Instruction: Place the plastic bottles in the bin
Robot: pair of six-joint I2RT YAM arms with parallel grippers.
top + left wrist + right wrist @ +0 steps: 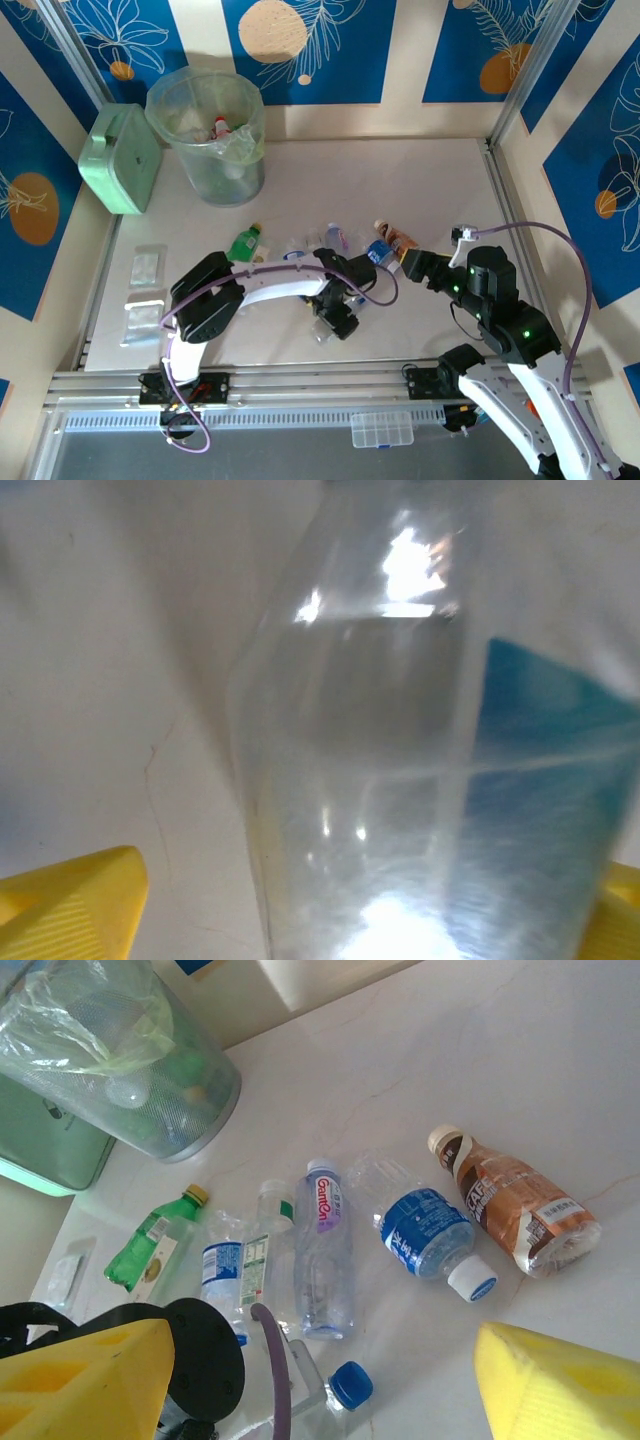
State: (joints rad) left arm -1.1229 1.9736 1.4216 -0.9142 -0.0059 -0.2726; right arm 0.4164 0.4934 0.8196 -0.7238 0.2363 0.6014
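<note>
A clear bottle (400, 780) is rendered blurred in the left wrist view and is cut off by the top, right and bottom edges. From above it is largely covered by the left gripper (335, 322). The bin (150, 1110) is cropped at the right wrist view's upper left corner, and its contents are veiled by the bag liner (70, 1020). A blue-capped bottle (345, 1385) is partly hidden behind the left arm (200, 1360).

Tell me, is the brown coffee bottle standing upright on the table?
No, the brown coffee bottle lies on its side on the table, next to a blue-labelled bottle that is also lying down.
</note>
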